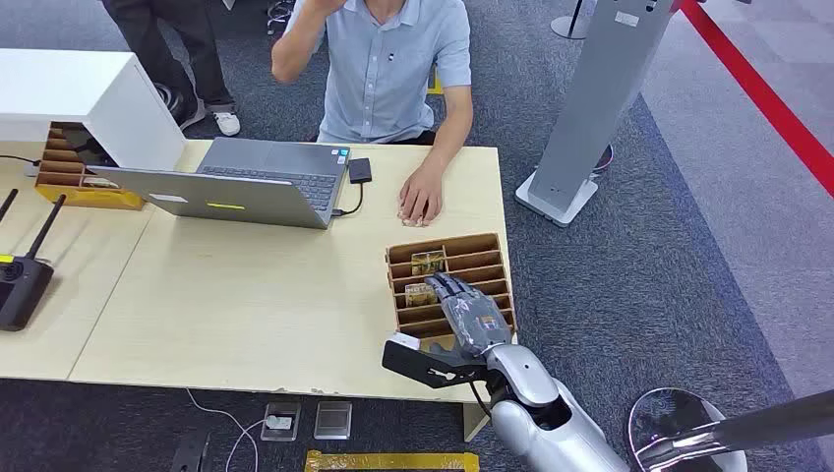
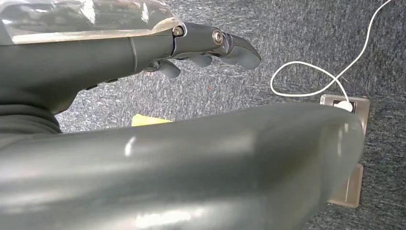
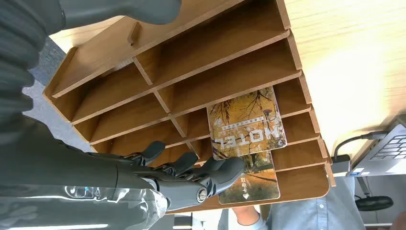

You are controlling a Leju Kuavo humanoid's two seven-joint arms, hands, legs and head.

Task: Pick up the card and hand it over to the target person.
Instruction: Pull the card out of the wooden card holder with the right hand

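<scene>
Grey carpet runs around a pale wooden table point(image 1: 246, 295), and at its near right corner sits a brown slotted rack point(image 1: 497, 295) with my right hand point(image 1: 462, 305) stretched over it. Under my fingertips point(image 3: 225, 172) two cards stand in neighbouring slots. The nearer card point(image 3: 246, 122) carries an autumn-tree print and the word HOTEL; it is just ahead of my fingertips, its long axis running across the dividers and away from me toward the person point(image 1: 393, 69), who sits at the far side of the table with one hand point(image 1: 421, 202) flat on the wood beyond the rack. The second card point(image 3: 251, 179) sits one slot further out, lined up the same way, its near edge partly behind my fingertips. My fingers lie extended and slightly apart, clasping nothing; I cannot tell whether they touch either card.

My left hand point(image 2: 206, 48) hangs beside the table over the carpet, fingers loosely curved and spread, holding nothing. Off to my right hand's left, a laptop point(image 1: 246, 182) stands open in front of the person.
</scene>
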